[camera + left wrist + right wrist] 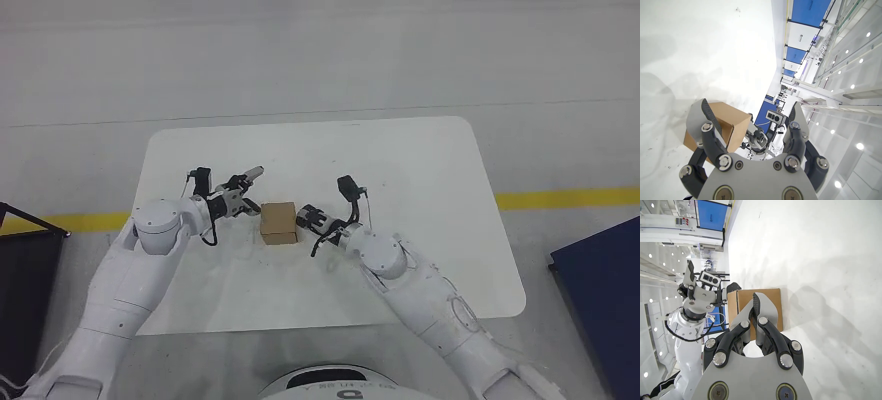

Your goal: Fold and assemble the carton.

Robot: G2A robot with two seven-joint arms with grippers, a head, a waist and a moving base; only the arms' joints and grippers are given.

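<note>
**A:** Where is the carton?

**B:** The carton (278,222) sits on the white table (420,160), a little to the robot's left of the middle. It is between the two grippers. It is brown and box-shaped, and its top face lies flat and shut.

**A:** Does any seam show?

**B:** Yes. In the left wrist view the carton (730,123) shows a flap edge with a small notch on the side facing that camera.

**A:** And the right gripper?

**B:** The right gripper (308,216) is hard by the carton's right side. In its own view the right gripper (754,302) has its fingers (768,308) pressed together, with nothing seen between them. The tips lie in front of a side face of the carton (743,296). I cannot tell whether they press on the cardboard.

**A:** The left one?

**B:** The left gripper (254,190) is at the carton's left side. In its own view the left gripper (750,105) has its fingers spread wide apart. One finger (710,115) lies along the carton's side, touching it or just beside it. The other stands well away from the carton and holds nothing.

**A:** Anything around the table?

**B:** A yellow line (570,197) runs across the floor past the table's right edge.
</note>
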